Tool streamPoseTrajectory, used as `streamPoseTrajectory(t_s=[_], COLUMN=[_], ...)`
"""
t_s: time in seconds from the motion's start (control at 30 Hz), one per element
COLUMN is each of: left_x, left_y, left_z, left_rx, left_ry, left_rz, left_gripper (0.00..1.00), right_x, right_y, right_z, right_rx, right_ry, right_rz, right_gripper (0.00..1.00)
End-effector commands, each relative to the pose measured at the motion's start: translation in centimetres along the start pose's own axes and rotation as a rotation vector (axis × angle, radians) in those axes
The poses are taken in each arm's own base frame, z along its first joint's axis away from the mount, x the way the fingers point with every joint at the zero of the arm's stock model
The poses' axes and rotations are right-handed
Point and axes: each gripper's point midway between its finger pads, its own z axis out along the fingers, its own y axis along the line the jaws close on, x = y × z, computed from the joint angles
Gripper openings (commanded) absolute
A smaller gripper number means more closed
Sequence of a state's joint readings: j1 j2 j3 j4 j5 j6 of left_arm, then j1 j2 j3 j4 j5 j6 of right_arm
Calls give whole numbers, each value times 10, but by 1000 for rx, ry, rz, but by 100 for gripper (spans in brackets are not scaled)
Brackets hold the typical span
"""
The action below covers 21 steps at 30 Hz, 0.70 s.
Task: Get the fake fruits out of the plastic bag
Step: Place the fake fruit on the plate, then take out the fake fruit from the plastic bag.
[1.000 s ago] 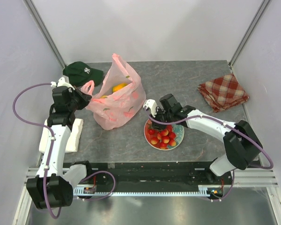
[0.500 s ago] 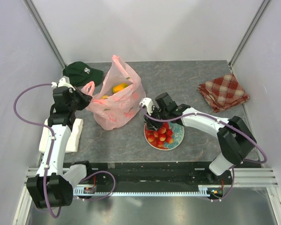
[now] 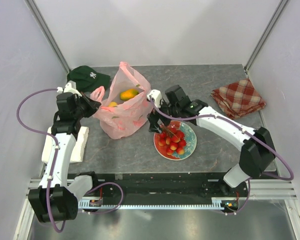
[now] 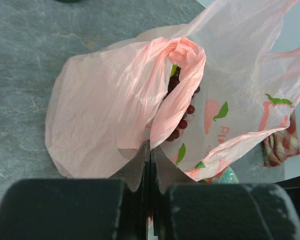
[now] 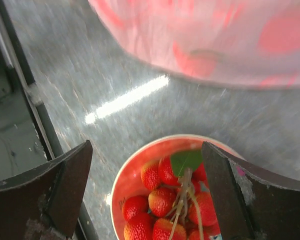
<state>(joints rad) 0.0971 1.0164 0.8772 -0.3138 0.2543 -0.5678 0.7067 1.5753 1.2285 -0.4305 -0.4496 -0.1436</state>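
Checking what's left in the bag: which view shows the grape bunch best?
Left wrist: the grape bunch peeks out between folds of the plastic bag. Top external shows orange-yellow fruit inside it, no grapes; right wrist, just the blurred bag wall.

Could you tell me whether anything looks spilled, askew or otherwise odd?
Nothing is spilled or damaged. The plastic bag slumps lopsided, pinched by the left gripper, with an orange-yellow fruit inside; the red berries sit on the plate.
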Motion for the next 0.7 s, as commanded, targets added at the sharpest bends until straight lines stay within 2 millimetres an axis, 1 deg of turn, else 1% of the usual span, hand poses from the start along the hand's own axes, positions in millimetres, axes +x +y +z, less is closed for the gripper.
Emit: streamPoseTrajectory(t_s=[0.0, 0.03, 0.07, 0.13, 0.17, 0.2, 0.23, 0.27, 0.3, 0.33, 0.37, 0.4, 0.43, 0.47, 0.5, 0.53, 0.57, 0.6, 0.63, 0.67], left_x=[10, 16, 18, 26, 29, 36, 38, 42, 47, 51, 54, 59, 62, 64, 69, 72, 77, 82, 85, 91], left_y=[-9, -9, -9, -12, -12, -10, -11, -10, -9, -9, -8, -5, -4, -4, -3, -3, -2, 1, 4, 11], left_z=[-3, -2, -3, -6, -7, -8, -9, -10, -11, -12, -12, -12, -13, -13, -14, -14, -16, -16, -17, -18], left_rx=[76, 80, 84, 99, 101, 97, 98, 96, 95, 99, 96, 90, 90, 90, 90, 91, 88, 75, 56, 15], left_ry=[31, 51, 61, 87, 94, 114, 115, 125, 137, 147, 154, 167, 171, 178, 191, 198, 213, 227, 235, 261], left_rz=[7, 3, 3, 3, 4, -1, -5, -18, -27, -31, -42, -48, -50, -51, -54, -57, -69, -79, -92, -113], left_gripper=[2, 2, 2, 2, 2, 2, 2, 2, 2, 2, 2, 2, 2, 2, 2, 2, 2, 2, 2, 2], right_x=[-79, -88, -104, -124, -130, -144, -143, -148, -160, -155, -161, -161, -153, -159, -159, -147, -153, -152, -144, -138], right_y=[10, 13, 17, 20, 21, 18, 12, 13, 13, 10, 22, 28, 31, 41, 38, 31, 26, 8, -4, -16], right_z=[-52, -57, -64, -65, -56, -51, -34, -26, -19, -1, 6, 14, 33, 38, 48, 70, 76, 85, 98, 102], right_rx=[28, 20, 9, -13, -39, -39, -47, -59, -62, -71, -99, -128, -156, -178, -163, -148, -126, -44, 1, 51], right_ry=[-173, -194, -233, -293, -308, -357, -350, -365, -411, -395, -398, -384, -347, -350, -342, -300, -307, -301, -276, -263], right_rz=[-122, -168, -204, -249, -219, -216, -180, -119, -122, -105, -123, -135, -132, -151, -140, -106, -85, -36, -15, -1], right_gripper=[98, 98, 98, 98, 95, 87, 82, 78, 70, 64, 58, 49, 46, 45, 43, 43, 42, 42, 42, 42])
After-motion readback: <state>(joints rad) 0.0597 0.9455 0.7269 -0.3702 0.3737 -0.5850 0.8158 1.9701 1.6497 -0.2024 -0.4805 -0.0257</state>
